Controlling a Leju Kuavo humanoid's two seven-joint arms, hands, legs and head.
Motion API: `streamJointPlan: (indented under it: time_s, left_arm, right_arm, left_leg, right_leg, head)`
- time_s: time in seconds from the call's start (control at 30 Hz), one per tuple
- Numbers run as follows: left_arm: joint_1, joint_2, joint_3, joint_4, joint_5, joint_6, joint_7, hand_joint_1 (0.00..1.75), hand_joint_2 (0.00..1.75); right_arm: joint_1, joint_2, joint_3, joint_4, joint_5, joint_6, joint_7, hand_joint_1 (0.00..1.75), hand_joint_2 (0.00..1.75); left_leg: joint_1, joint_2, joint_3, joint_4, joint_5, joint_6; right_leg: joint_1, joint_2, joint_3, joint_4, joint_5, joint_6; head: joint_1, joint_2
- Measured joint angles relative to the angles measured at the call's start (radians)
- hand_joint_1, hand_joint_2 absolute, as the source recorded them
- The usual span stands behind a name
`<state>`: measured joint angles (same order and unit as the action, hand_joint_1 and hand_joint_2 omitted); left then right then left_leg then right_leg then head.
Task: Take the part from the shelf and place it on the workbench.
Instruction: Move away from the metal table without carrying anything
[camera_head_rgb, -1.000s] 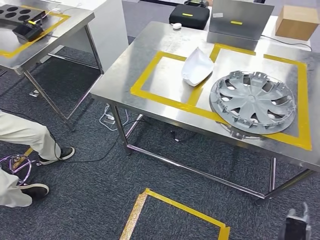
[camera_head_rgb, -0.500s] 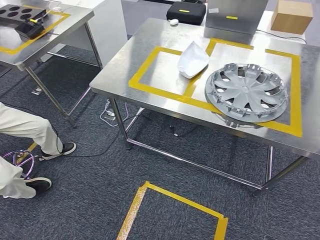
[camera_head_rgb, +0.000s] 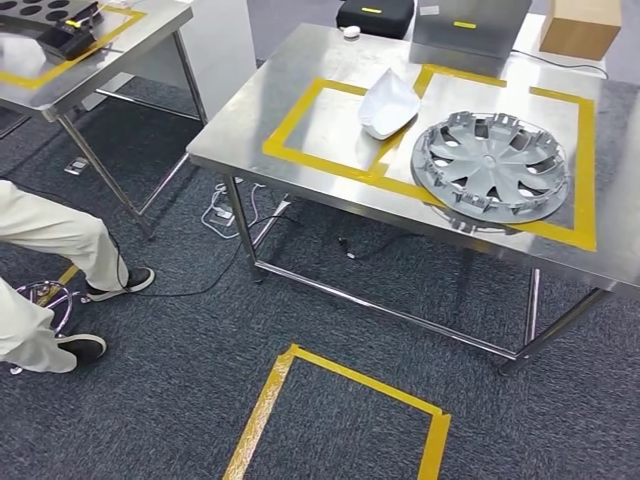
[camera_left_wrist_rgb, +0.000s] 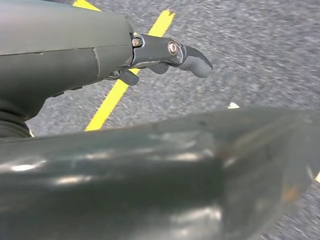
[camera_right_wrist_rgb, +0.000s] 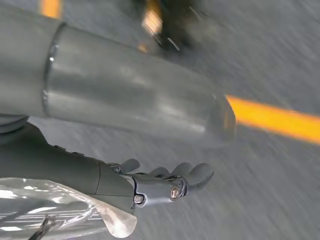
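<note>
the grey wheel cover lies flat on the steel workbench inside the yellow-taped square at about 2 o'clock, where placed parts seemingly belong, and the white curved part at 12 o'clock straddles the tape. left hand and right hand hang over carpet, fingers loosely spread, holding nothing, so the placing looks done.

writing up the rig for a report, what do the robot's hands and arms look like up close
Left hand: dark grey metal fingers with silver screws at the hinges and rounded tips, coming off a smooth grey cover. Right hand: the same dark grey build with silver screws. A smooth silvery-grey tube runs beside each hand.
</note>
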<state>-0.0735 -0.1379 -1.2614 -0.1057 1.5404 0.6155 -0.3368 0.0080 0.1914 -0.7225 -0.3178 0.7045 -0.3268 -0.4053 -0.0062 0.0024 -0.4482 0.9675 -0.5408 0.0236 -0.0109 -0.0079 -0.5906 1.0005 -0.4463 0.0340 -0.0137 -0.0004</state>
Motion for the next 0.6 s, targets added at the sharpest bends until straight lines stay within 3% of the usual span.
streamJointPlan:
  time_s: [0.07, 0.17, 0.2, 0.23, 0.27, 0.33, 0.4, 0.47, 0.53, 0.6]
  left_arm:
    - [-0.001, 0.0, -0.007, 0.0, -0.002, -0.003, 0.016, 0.0, 0.0]
    - [-0.003, 0.0, -0.012, 0.0, -0.003, -0.003, 0.022, 0.0, 0.0]
    - [-0.003, 0.0, -0.014, 0.0, -0.003, -0.002, 0.023, 0.0, 0.0]
    - [-0.003, 0.0, -0.015, 0.0, -0.003, -0.003, 0.023, 0.0, 0.0]
    - [-0.003, 0.001, -0.017, 0.0, -0.004, -0.003, 0.024, 0.0, 0.0]
    - [-0.004, 0.001, -0.024, 0.0, -0.01, -0.005, 0.032, 0.0, 0.0]
    - [-0.007, 0.001, -0.034, 0.0, -0.018, -0.007, 0.042, 0.0, 0.0]
    - [-0.011, 0.002, -0.041, 0.0, -0.025, -0.007, 0.048, 0.0, 0.0]
    - [-0.013, 0.005, -0.052, 0.0, -0.033, -0.006, 0.053, 0.0, 0.0]
    - [-0.014, 0.008, -0.063, 0.0, -0.04, -0.005, 0.058, 0.0, 0.0]
  right_arm:
    - [-0.002, -0.004, -0.001, 0.03, -0.004, 0.076, 0.053, 0.0, 0.0]
    - [-0.006, -0.006, -0.001, 0.056, -0.009, 0.128, 0.083, 0.0, 0.0]
    - [-0.007, -0.007, -0.001, 0.062, -0.009, 0.132, 0.085, 0.0, 0.0]
    - [-0.008, -0.008, -0.001, 0.068, -0.008, 0.138, 0.088, 0.0, 0.0]
    - [-0.009, -0.009, -0.001, 0.073, -0.004, 0.151, 0.095, 0.0, 0.0]
    - [-0.013, -0.012, 0.0, 0.08, 0.011, 0.192, 0.13, 0.0, 0.0]
    - [-0.021, -0.013, 0.003, 0.083, 0.035, 0.214, 0.18, 0.0, 0.0]
    - [-0.026, -0.011, 0.011, 0.088, 0.066, 0.205, 0.215, 0.0, 0.0]
    - [-0.03, -0.008, 0.029, 0.094, 0.106, 0.197, 0.238, 0.0, 0.0]
    - [-0.035, -0.007, 0.054, 0.099, 0.148, 0.194, 0.257, 0.0, 0.0]
  left_leg:
    - [0.003, 0.003, -0.019, -0.008, 0.02, 0.013]
    - [0.0, 0.007, -0.053, -0.007, 0.048, 0.025]
    - [-0.002, 0.009, -0.065, -0.005, 0.057, 0.026]
    - [-0.004, 0.01, -0.077, -0.003, 0.066, 0.026]
    - [-0.005, 0.01, -0.089, 0.0, 0.074, 0.025]
    - [-0.006, 0.01, -0.11, 0.01, 0.086, 0.02]
    - [-0.008, 0.011, -0.124, 0.022, 0.097, 0.011]
    - [-0.009, 0.011, -0.131, 0.027, 0.11, 0.001]
    - [-0.007, 0.009, -0.138, 0.036, 0.105, -0.011]
    - [-0.003, 0.005, -0.157, 0.097, 0.036, -0.023]
  right_leg:
    - [-0.001, 0.002, -0.021, 0.033, -0.042, 0.01]
    - [-0.002, 0.005, -0.075, 0.206, -0.171, 0.018]
    - [-0.002, 0.005, -0.082, 0.256, -0.185, 0.02]
    - [-0.002, 0.005, -0.074, 0.277, -0.178, 0.021]
    - [-0.002, 0.005, -0.048, 0.26, -0.154, 0.02]
    - [-0.002, 0.005, 0.053, 0.128, -0.108, 0.015]
    - [0.0, 0.006, 0.139, -0.006, -0.106, 0.007]
    - [0.004, 0.007, 0.155, -0.044, -0.111, 0.0]
    - [0.002, 0.003, 0.138, -0.044, -0.096, -0.016]
    - [-0.001, -0.001, 0.119, -0.047, -0.076, -0.034]
  head:
    - [0.003, 0.0]
    - [0.01, 0.0]
    - [0.011, 0.0]
    - [0.011, 0.0]
    - [0.011, 0.0]
    - [0.011, 0.0]
    - [0.01, 0.0]
    - [0.01, 0.0]
    - [0.011, 0.0]
    - [0.008, 0.0]
